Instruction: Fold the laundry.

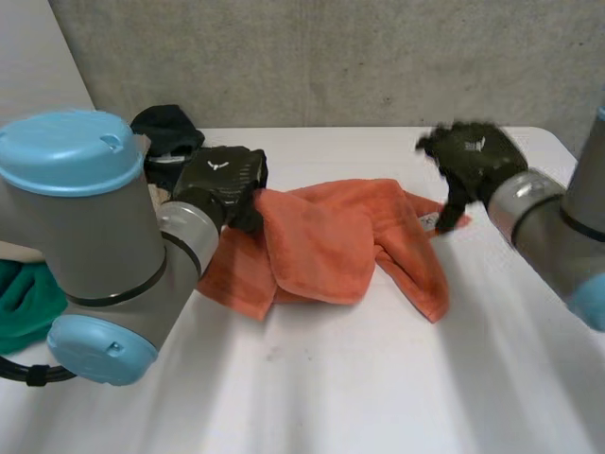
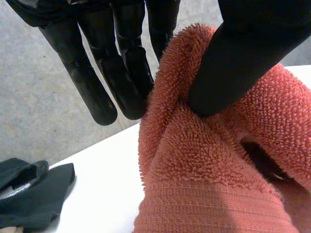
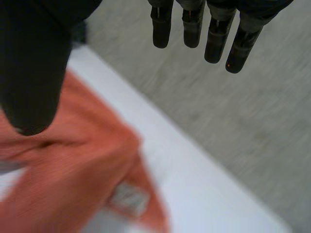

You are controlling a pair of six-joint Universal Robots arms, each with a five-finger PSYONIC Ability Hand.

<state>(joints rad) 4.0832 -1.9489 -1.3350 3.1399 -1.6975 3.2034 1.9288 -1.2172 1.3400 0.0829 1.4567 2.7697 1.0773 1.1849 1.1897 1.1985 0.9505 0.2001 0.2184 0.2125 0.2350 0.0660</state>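
Here we are at the white surface, and the orange towel lies rumpled right at its centre, bunched into loose folds, with one tail trailing out toward 5 o'clock.

Left hand is on the towel's 9 o'clock edge. Up close from its wrist, the thumb digs into the terry pile on one side of a raised ridge of cloth, and the straight fingers stand against the other side. That is a pinch, with the ridge clamped between thumb and fingers. The cloth below that ridge falls away in a thick roll with a ribbed band across it.

Right hand hangs over the towel's 3 o'clock corner, one dark digit pointing down at the corner's tip. From its own wrist, the fingers are straight and spread well away from the thumb, with nothing between them, so the hand is wide apart and empty. Beneath the palm lies the towel's corner, showing a small white label.

Elsewhere, a dark garment is heaped at 10 o'clock on the surface, just behind the left hand and apart from the towel. A green cloth peeks out at 8 o'clock, partly hidden by the left arm; whether it rests on the surface, I cannot tell.
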